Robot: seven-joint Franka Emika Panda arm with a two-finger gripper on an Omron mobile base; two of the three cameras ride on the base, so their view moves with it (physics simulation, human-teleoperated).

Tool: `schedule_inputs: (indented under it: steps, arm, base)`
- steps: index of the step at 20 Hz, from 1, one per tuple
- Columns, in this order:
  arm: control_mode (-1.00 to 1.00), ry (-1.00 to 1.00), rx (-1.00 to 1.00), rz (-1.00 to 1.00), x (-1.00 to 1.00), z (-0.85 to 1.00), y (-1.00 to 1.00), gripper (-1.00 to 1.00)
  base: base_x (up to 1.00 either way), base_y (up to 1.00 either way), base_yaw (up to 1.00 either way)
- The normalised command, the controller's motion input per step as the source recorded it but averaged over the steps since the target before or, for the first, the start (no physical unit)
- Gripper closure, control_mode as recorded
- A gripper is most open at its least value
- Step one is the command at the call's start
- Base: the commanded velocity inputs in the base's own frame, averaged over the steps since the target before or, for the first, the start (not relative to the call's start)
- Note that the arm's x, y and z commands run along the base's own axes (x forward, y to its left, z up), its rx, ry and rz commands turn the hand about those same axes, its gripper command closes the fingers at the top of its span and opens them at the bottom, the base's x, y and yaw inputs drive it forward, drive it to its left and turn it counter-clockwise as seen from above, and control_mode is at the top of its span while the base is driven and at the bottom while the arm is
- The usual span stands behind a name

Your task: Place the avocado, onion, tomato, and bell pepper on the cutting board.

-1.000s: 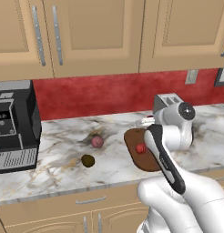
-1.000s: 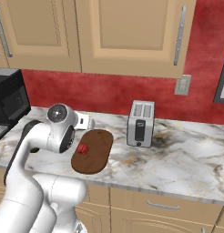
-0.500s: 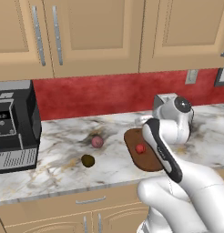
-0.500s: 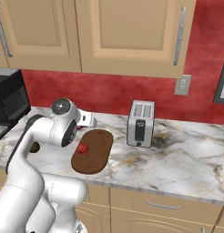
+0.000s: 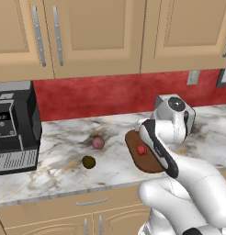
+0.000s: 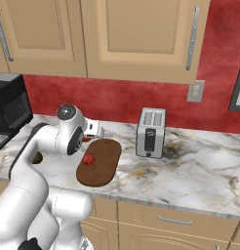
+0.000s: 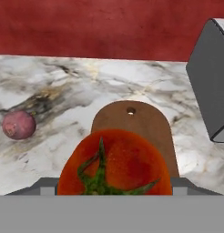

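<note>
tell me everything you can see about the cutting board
The cutting board is a flat, dark reddish-brown wooden board with rounded ends and a small hanging hole near one end, seen in the hand view. It lies flat on the marble counter, left of the toaster and apart from it. One small red piece of produce sits on it. In the hand view a large tomato with a green stem sits close to the camera, covering the board's near end.

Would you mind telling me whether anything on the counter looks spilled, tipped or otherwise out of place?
Nothing looks spilled or damaged. The onion and avocado lie loose on the marble counter, off the cutting board, which bears one small red item. The toaster stands upright.
</note>
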Motion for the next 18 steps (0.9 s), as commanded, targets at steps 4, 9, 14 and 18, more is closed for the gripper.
schedule_inputs:
  steps: [4,9,14,18]
  arm:
    - [-1.00,-0.03,-0.04,0.00,0.00,-0.62,0.00,1.00]
    - [-1.00,-0.08,0.00,0.00,0.07,-0.10,0.00,1.00]
    - [-1.00,-0.02,0.00,0.00,0.16,-0.01,0.00,1.00]
    - [-1.00,0.02,-0.01,-0.01,0.22,-0.06,0.00,1.00]
  base:
    - [0.00,0.00,0.00]
    - [0.00,0.00,0.00]
    - [0.00,0.00,0.00]
    - [0.00,0.00,0.00]
